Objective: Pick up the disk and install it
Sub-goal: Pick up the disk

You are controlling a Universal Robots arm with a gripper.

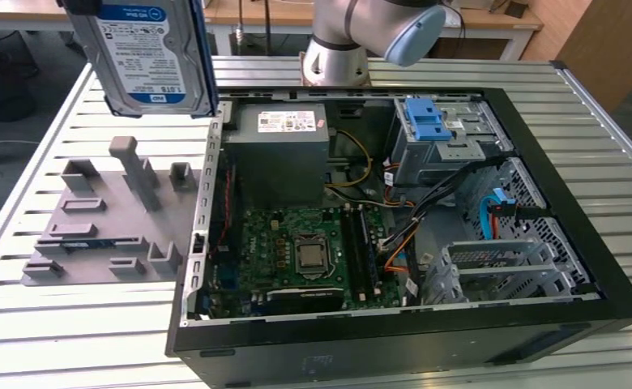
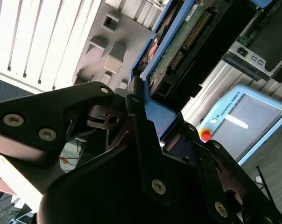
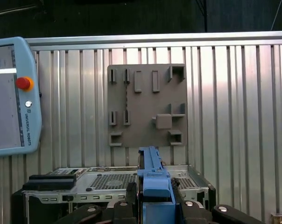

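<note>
Disk (image 1: 151, 57) hangs upright, label outward, at upper left of exterior view, above slatted surface (image 1: 79, 324) and grey fixture plate (image 1: 100, 235), just outside open computer case (image 1: 403, 348). Top edge cut off by frame. In both wrist views gripper (image 2: 155, 114) clamped on its blue side rail (image 3: 152, 175); gripper body hides much of drive.

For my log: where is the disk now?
The disk hangs at the exterior view's upper left, above the grey fixture plate, outside the computer case.

Slatted metal table (image 1: 67, 324) carries grey fixture plate (image 1: 89, 243); beside it, open computer case (image 1: 403, 344).
</note>
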